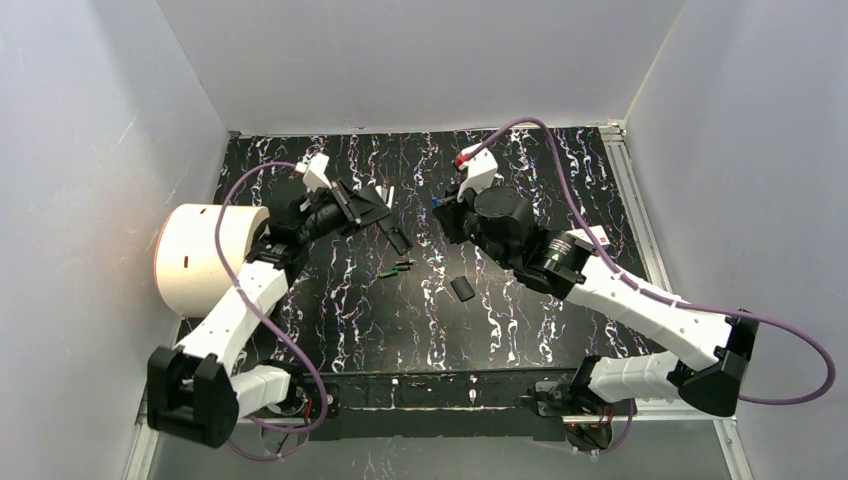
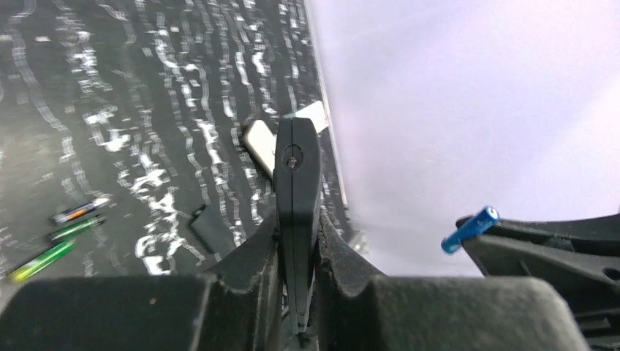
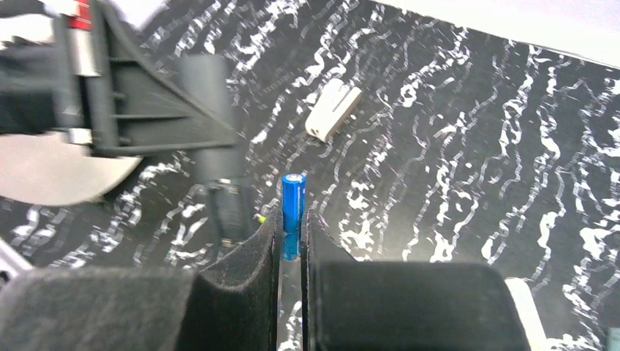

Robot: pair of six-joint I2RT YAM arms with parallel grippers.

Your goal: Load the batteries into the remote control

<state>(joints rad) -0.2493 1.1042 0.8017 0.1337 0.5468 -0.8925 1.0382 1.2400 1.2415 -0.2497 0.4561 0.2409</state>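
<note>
My left gripper (image 2: 296,238) is shut on the black remote control (image 2: 296,172), held edge-on above the mat; from above the remote (image 1: 392,228) points toward the right arm. My right gripper (image 3: 292,228) is shut on a blue battery (image 3: 293,212), whose tip sticks out past the fingertips. That blue battery (image 2: 470,227) hangs a short way to the right of the remote, apart from it. Loose batteries lie on the mat: one dark (image 2: 80,210) and two green (image 2: 75,228) (image 2: 40,262), seen together from above (image 1: 400,267).
A small black cover piece (image 1: 461,289) lies on the marbled mat near the middle. A white plastic piece (image 3: 333,110) rests farther back. A large white cylinder (image 1: 205,258) stands at the left edge beside the left arm. White walls enclose the mat.
</note>
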